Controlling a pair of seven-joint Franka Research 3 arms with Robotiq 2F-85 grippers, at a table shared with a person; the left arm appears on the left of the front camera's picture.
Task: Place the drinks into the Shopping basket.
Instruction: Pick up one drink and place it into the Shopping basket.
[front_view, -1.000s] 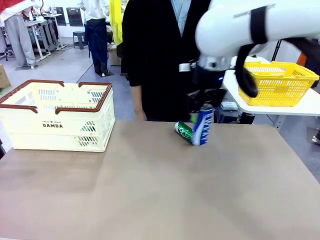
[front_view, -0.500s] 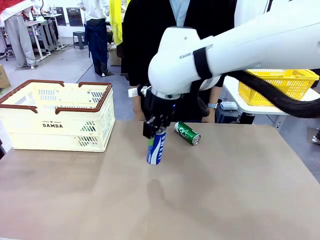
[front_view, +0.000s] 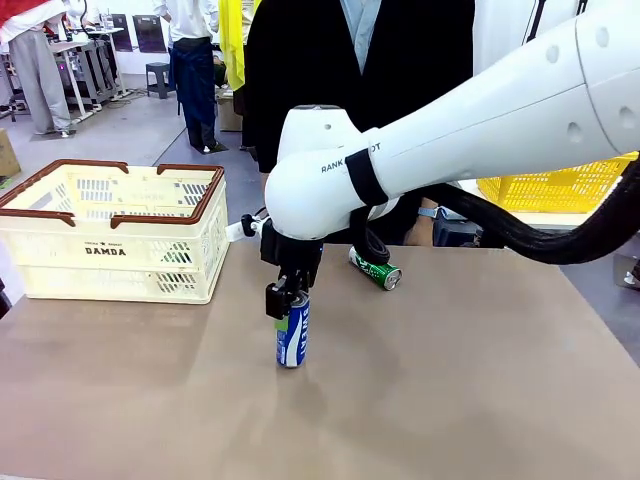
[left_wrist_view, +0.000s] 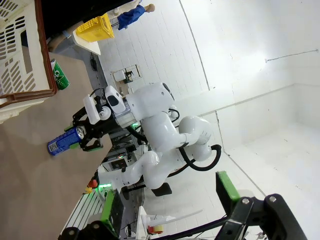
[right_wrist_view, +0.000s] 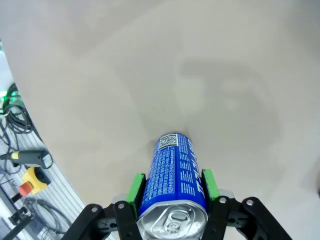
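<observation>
Closest to me, my right pincer is clamped on the blue can, and in its own wrist view the green pads press on either side of the can just below the pull-tab end. The can hangs nearly upright, top end in the pincer, out to the right of the Shopping basket and a little nearer my side than the basket's front wall. I cannot tell whether its base touches the surface or hangs just above it. The white right arm reaches across from the side away from the basket.

My left pincer is spread wide with nothing between its fingers. Its camera looks past a corner of the basket, brown rim and slotted cream wall, toward the blue can in the other pincer.

Farther back, the green can lies on its side on the surface, farther right of the basket than the blue can, well apart from it and roughly level with the basket's front wall. The left wrist view catches it too, just past the basket's rim.

The basket stands at the left of the surface, "DAMDA" facing me.

Beyond the basket, to its right, a person in dark clothes stands at the far edge. Well right of the basket and farther back, a yellow mesh basket shows behind my arm.
</observation>
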